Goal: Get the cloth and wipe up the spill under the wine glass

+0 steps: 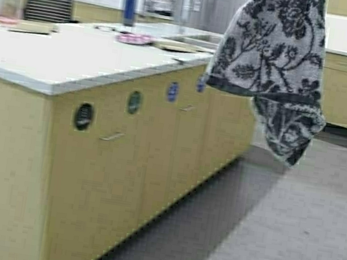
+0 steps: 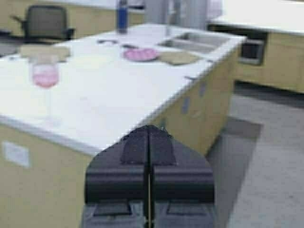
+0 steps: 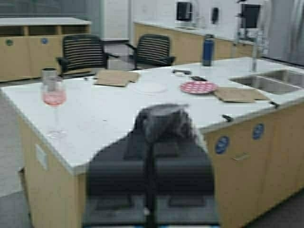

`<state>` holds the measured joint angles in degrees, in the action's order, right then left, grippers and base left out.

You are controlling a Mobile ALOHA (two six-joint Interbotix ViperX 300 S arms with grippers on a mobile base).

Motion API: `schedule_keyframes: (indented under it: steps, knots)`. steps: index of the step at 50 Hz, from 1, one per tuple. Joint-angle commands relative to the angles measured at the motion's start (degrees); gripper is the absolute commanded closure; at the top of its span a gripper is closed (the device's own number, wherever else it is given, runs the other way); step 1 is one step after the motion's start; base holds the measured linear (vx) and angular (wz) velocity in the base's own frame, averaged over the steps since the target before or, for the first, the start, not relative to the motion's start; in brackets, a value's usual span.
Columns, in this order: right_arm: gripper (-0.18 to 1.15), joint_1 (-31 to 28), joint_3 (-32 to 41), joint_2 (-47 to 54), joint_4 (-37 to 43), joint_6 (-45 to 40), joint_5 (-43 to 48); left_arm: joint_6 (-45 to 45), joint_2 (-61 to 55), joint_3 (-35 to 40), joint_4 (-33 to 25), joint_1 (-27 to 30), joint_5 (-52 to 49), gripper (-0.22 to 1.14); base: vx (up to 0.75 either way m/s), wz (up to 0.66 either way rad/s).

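Note:
The cloth (image 1: 272, 60), grey-white with a dark floral print, hangs limp at the top right of the high view, above the floor beside the island. My right gripper (image 3: 152, 137) is shut on a bunch of the cloth (image 3: 166, 121); it is out of the high view above the cloth. The wine glass (image 1: 7, 7) with pink liquid stands upright at the far left of the white counter (image 1: 73, 56). It also shows in the left wrist view (image 2: 45, 78) and the right wrist view (image 3: 53, 97). My left gripper (image 2: 148, 130) is shut and empty, off the counter's near edge. No spill can be made out.
On the counter are a pink plate (image 1: 133, 38), a blue bottle (image 1: 129, 7), brown mats (image 3: 116, 77), a sink (image 1: 197, 40) and a steel tumbler (image 3: 49, 73). Chairs (image 1: 48, 6) stand behind the island. Grey floor (image 1: 288, 239) lies to the right.

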<state>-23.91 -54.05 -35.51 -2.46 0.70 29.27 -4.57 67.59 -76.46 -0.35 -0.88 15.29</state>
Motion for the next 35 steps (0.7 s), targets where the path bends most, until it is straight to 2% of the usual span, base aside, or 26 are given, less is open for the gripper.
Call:
schedule_keyframes:
  steps: [1,35]
  knots:
    - [0.9,0.09,1.14,-0.26,0.09,0.0,0.79,0.09,-0.79,0.88,0.0,0.0,0.53,0.89,0.08,0.36]
    - [0.9,0.0,1.23,-0.35,0.09,-0.44,0.79,-0.88,-0.09,1.05,-0.09,0.0,1.49,0.89,0.1,0.34]
